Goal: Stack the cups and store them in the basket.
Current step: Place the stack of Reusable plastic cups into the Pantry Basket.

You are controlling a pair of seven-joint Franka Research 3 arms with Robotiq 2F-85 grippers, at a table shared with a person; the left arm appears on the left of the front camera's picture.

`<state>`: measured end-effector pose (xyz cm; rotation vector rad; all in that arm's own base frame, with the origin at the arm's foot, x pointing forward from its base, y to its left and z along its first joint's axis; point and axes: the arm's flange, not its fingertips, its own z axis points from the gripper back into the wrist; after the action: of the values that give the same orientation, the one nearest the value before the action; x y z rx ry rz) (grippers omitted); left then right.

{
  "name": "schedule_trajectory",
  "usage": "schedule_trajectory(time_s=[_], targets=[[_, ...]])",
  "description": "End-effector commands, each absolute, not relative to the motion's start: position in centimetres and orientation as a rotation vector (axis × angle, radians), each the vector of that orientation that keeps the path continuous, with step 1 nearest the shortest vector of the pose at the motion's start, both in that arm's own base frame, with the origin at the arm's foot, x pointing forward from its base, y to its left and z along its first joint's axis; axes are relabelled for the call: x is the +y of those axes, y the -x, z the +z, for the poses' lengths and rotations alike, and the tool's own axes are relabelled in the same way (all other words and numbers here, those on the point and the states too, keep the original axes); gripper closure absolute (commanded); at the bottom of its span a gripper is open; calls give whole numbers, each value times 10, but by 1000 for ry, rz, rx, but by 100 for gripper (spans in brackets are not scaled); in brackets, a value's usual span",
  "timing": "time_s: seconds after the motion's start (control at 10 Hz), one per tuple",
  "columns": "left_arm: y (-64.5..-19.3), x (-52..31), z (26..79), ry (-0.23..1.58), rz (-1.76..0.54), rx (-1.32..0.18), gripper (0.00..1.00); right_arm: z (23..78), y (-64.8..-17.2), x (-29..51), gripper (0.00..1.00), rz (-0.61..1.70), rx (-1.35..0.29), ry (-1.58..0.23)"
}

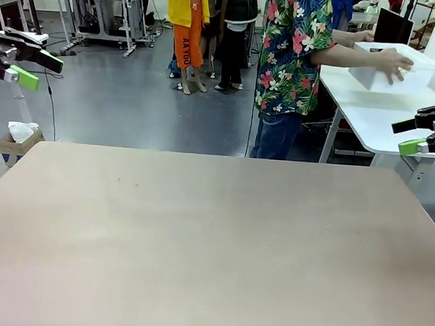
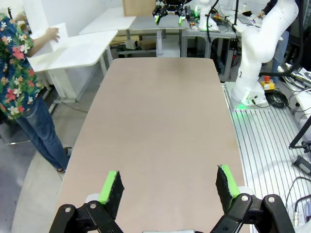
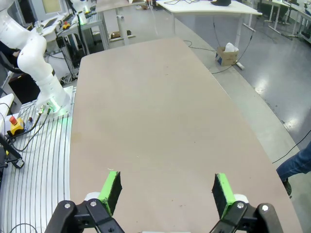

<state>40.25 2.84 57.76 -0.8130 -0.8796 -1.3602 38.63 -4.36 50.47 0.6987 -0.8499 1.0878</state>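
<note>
Left wrist view: left gripper (image 2: 167, 187) spread wide, green pads apart, nothing between them, hanging above the near end of the table (image 2: 160, 121). Right wrist view, same story: right gripper (image 3: 166, 191) jaws fully apart over bare tabletop. From the front, both sit at the frame edges, left gripper (image 1: 33, 69) at the left, right gripper (image 1: 420, 135) at the right, each raised off the surface.

Surface is a matte beige-brown top, rounded corners, a few faint specks. Room: grey polished floor, white worktables behind, aluminium slotted base plate beside the table, cables on the floor, small cardboard box (image 1: 18, 140) with tissue off the table's far-left corner.

Basket (image 1: 392, 66) is not on the work table; it sits on a white side table (image 1: 368, 113) at far right, well beyond the right gripper. Person in a floral shirt (image 1: 294, 49) stands at the far edge with a hand (image 1: 393, 64) on the basket's wall, turned toward it.

Basket interior is hidden from here, and its far end is short of the frame edge. Left wrist view shows only a white edge near the person's hand (image 2: 50, 34).
</note>
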Motion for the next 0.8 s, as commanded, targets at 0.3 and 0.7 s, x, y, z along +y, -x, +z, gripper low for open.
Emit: schedule_trajectory(time_s=[0.3,0.7], targets=[[-401,27,582,823,-1350,-882,0,506,-386,-42,0,1078,-881,-712],[-401,27,582,823,-1350,-882,0,506,-386,-42,0,1078,-881,-712]])
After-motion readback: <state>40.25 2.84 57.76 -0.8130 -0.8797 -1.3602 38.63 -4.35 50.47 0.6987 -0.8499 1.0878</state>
